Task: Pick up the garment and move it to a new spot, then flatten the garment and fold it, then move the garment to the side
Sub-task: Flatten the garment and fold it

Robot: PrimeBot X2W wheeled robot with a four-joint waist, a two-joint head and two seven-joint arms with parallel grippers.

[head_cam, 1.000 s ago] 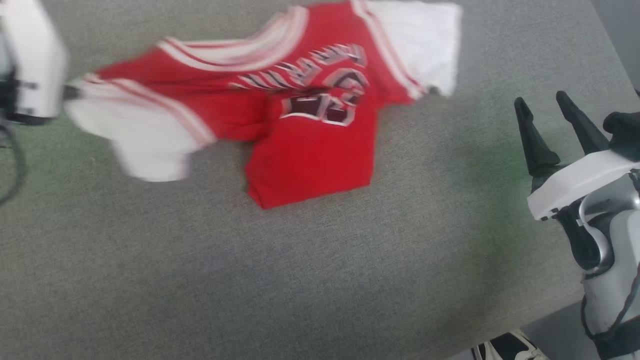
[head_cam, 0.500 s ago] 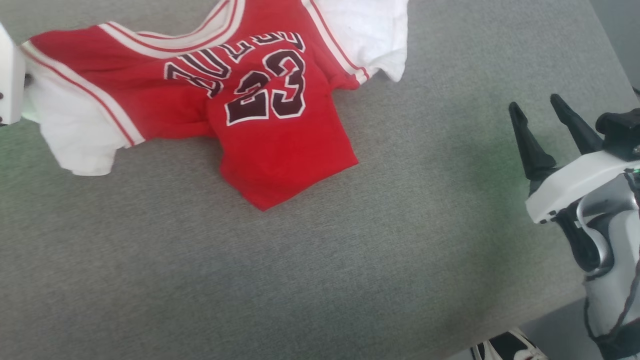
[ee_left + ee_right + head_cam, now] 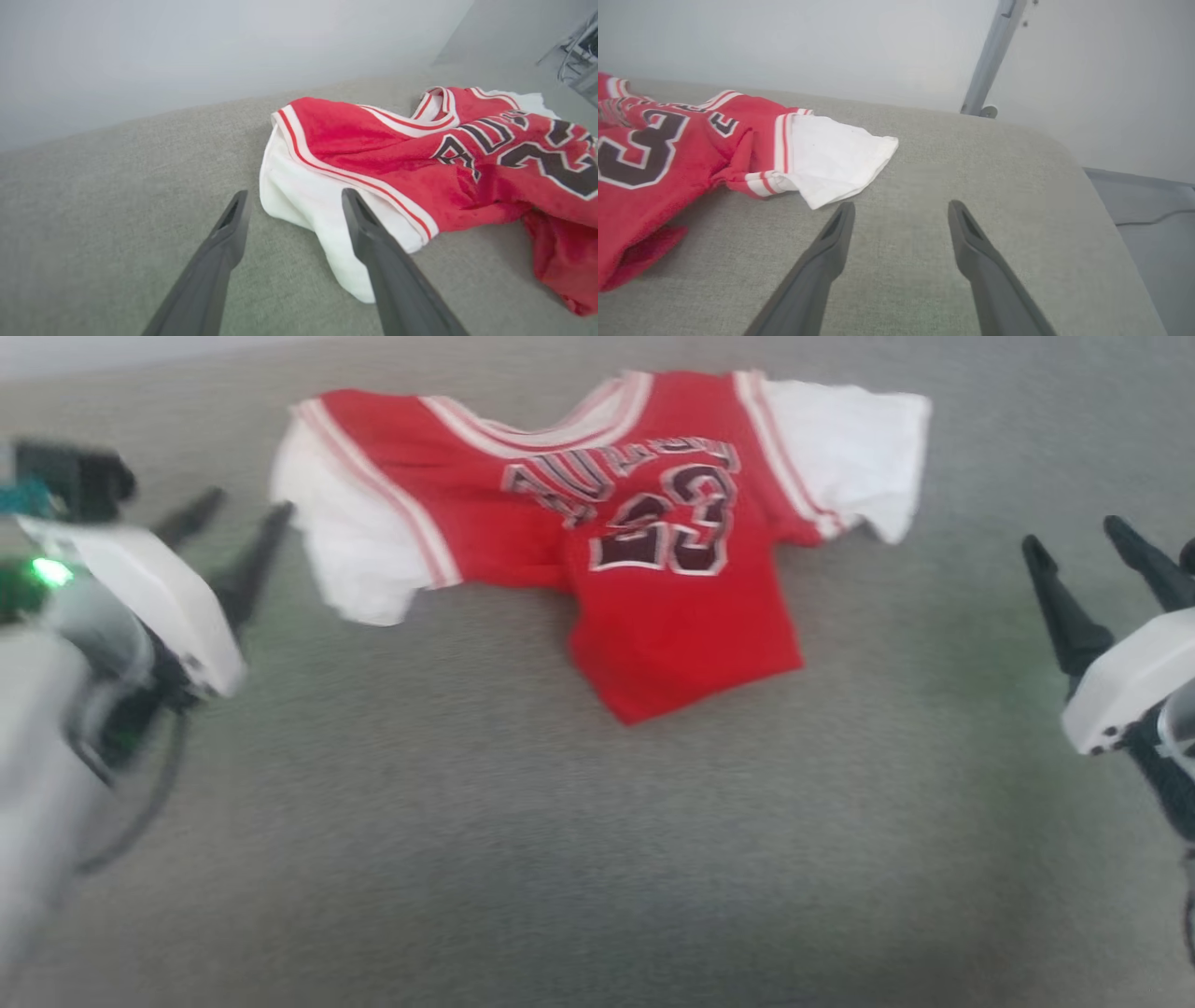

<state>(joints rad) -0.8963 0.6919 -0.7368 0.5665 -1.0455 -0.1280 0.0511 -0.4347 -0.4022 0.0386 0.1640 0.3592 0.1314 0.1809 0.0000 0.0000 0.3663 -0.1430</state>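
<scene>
The garment (image 3: pixel 653 551), a red jersey with white sleeves, striped trim and a dark 23, lies rumpled on the grey cushioned surface (image 3: pixel 523 840), its lower body bunched toward the front. My left gripper (image 3: pixel 245 509) stands open just left of the white sleeve (image 3: pixel 317 210), holding nothing; in the left wrist view that sleeve shows between its fingertips and behind the right finger. Off the garment's right side my right gripper (image 3: pixel 1074 537) is open and empty. The right wrist view has the other white sleeve (image 3: pixel 831 158) ahead and left of the right gripper (image 3: pixel 899 210).
The grey surface ends at a rounded corner (image 3: pixel 1069 154) on the right, with floor (image 3: pixel 1148 205) beyond. A pale wall (image 3: pixel 187 56) runs behind the far edge, and a metal post (image 3: pixel 990 56) stands by the corner.
The left gripper has let go of the sleeve and drawn back, now open beside it. The head camera has shifted, so the garment sits more centrally. The right gripper stays open.
</scene>
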